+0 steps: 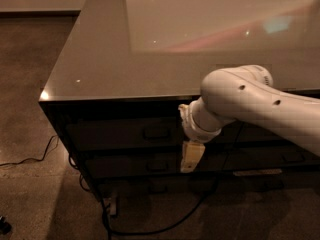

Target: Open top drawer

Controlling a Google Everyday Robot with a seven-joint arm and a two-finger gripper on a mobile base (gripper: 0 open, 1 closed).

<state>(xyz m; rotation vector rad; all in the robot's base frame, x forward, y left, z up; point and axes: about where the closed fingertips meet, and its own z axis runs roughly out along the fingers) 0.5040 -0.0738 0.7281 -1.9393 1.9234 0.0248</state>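
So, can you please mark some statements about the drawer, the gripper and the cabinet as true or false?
1. The top drawer is shut. True.
2. The gripper holds the drawer's handle. False: it hangs apart from the handle, to the right of it and a little lower.
3. The arm comes in from the right of the picture. True.
4. The gripper rests on the cabinet top. False: it is below the top's edge, in front of the cabinet.
5. A cable lies on the floor to the left of the cabinet. True.
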